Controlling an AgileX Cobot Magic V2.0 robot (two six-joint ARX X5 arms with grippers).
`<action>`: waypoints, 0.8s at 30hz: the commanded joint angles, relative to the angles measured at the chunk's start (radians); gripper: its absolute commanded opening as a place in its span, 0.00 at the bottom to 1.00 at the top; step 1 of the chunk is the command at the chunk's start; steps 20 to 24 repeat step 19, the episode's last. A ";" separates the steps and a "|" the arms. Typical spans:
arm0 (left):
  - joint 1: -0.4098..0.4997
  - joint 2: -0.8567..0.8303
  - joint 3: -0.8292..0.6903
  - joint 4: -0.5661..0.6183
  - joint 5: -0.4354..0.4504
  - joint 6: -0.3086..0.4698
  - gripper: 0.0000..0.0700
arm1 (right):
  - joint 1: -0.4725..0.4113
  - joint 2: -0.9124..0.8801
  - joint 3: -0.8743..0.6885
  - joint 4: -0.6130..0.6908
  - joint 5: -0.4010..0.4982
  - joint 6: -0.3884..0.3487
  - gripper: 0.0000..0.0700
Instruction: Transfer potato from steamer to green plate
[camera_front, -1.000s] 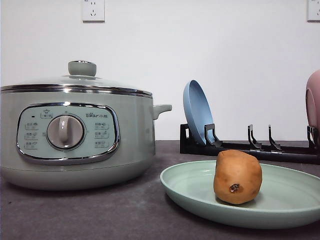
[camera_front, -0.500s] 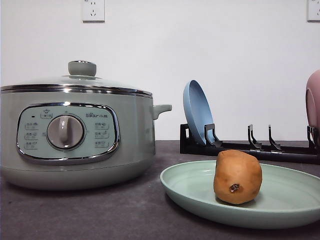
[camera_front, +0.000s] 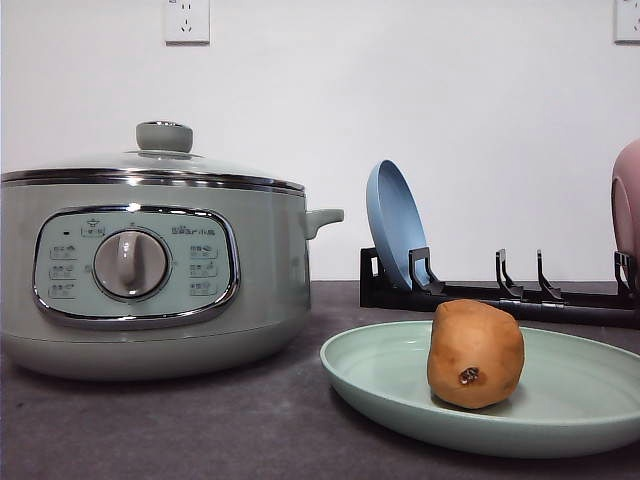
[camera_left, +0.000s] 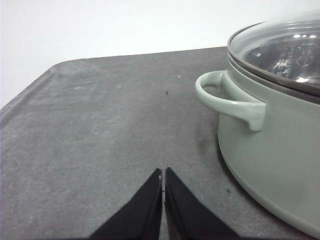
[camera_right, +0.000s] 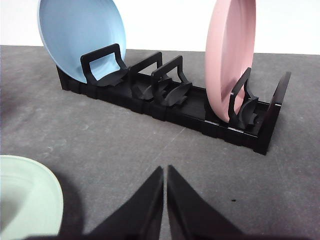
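The orange-brown potato (camera_front: 476, 354) stands on the pale green plate (camera_front: 380, 385) at the front right of the dark table. To its left sits the pale green steamer (camera_front: 150, 280) with its glass lid on; its side handle and lid edge also show as the steamer (camera_left: 270, 150) in the left wrist view. My left gripper (camera_left: 163, 176) is shut and empty, low over bare table beside the steamer. My right gripper (camera_right: 165, 172) is shut and empty over the table, between the green plate (camera_right: 22, 200) rim and the rack.
A black dish rack (camera_front: 500, 295) stands behind the plate, holding a blue plate (camera_front: 395, 225) upright and a pink plate (camera_front: 627, 205) at the right edge. In the right wrist view the rack (camera_right: 170, 100) holds the blue plate (camera_right: 80, 35) and pink plate (camera_right: 231, 55).
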 joint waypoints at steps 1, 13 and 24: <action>0.003 0.000 -0.021 -0.007 -0.002 0.001 0.00 | 0.000 -0.003 -0.004 0.007 0.000 0.003 0.00; 0.003 -0.001 -0.021 -0.007 -0.002 0.001 0.00 | 0.000 -0.003 -0.004 0.007 0.001 0.003 0.00; 0.003 0.000 -0.021 -0.007 -0.002 0.001 0.00 | 0.000 -0.003 -0.004 0.007 0.000 0.003 0.00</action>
